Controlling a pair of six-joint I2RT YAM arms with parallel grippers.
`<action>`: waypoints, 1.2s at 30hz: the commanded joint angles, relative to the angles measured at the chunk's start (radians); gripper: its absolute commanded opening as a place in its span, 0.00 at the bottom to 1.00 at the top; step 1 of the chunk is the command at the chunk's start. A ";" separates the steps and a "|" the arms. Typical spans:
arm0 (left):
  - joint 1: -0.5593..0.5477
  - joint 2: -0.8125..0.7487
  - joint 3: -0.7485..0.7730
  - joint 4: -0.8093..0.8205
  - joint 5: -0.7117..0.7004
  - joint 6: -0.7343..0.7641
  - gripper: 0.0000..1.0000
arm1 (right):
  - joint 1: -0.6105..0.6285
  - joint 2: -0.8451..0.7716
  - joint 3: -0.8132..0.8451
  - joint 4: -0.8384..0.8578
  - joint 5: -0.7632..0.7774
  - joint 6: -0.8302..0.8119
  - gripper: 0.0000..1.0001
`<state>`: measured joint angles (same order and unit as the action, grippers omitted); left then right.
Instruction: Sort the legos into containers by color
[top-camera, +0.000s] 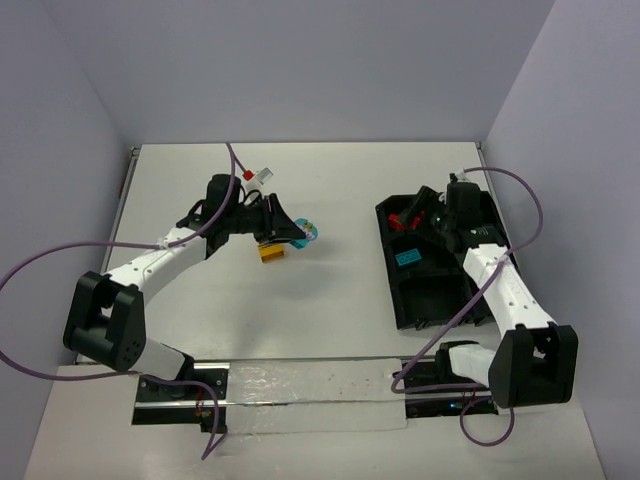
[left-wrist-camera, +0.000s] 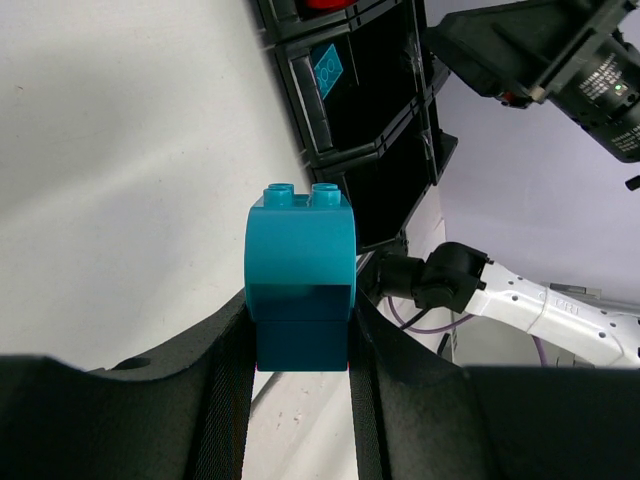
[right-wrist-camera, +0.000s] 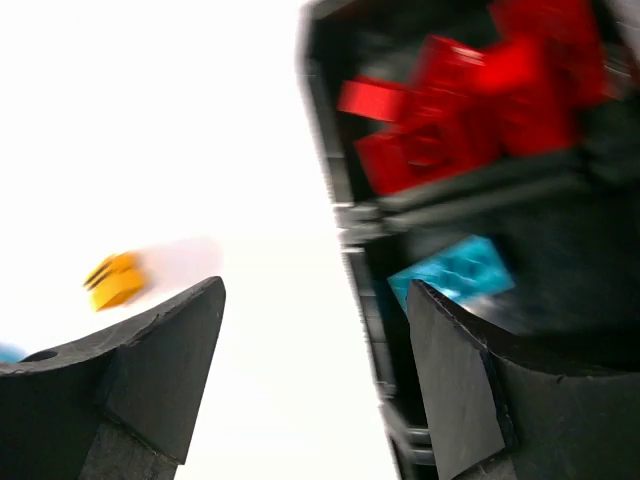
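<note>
**Left pincer grips cyan brick; right pincer open over tray**

- Left pincer (top-camera: 300, 232) (left-wrist-camera: 300, 312): closed on a small cyan-blue plastic brick (top-camera: 309, 234) (left-wrist-camera: 300, 270). Both fingers press its lower sides. The two studs point away from the wrist.
- Location: mid-table, left of centre, well apart from the bins. The held brick clears the white table (top-camera: 330, 310).
- Small yellow-orange plastic brick (top-camera: 271, 252) (right-wrist-camera: 113, 280): lies on the table just beside the left pincer, on its near side. Nothing grips it.
- Black plastic tray of joined open bins (top-camera: 393, 285) (left-wrist-camera: 330, 130) (right-wrist-camera: 345, 215): sits on the right side of the table, with its long axis running near to far.
- Far bin: a cluster of red plastic bricks (top-camera: 403, 222) (right-wrist-camera: 450, 110).
- Next bin toward the arms: one flat cyan-blue piece (top-camera: 408, 257) (left-wrist-camera: 327, 68) (right-wrist-camera: 455, 272).
- Right pincer (top-camera: 418, 212) (right-wrist-camera: 315, 300): fingers spread wide with nothing between them. It hangs over the tray's far end, by its left wall.
- The right wrist view is motion-blurred, so fine detail on the bricks is unreadable.
</note>
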<state>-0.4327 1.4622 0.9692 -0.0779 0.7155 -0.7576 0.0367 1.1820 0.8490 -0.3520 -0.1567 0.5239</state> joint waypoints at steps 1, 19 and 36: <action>-0.014 0.015 0.063 0.055 0.019 -0.020 0.00 | 0.057 -0.004 0.035 0.081 -0.100 -0.028 0.79; -0.041 0.004 0.057 0.041 0.007 -0.002 0.00 | 0.308 0.055 0.095 0.154 -0.233 -0.103 0.77; -0.069 0.112 0.135 -0.100 -0.060 0.120 0.00 | 0.324 0.071 0.105 0.123 -0.090 -0.110 0.77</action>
<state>-0.4976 1.5392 1.0382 -0.1732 0.6419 -0.6881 0.3538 1.2640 0.9241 -0.2550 -0.2963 0.4335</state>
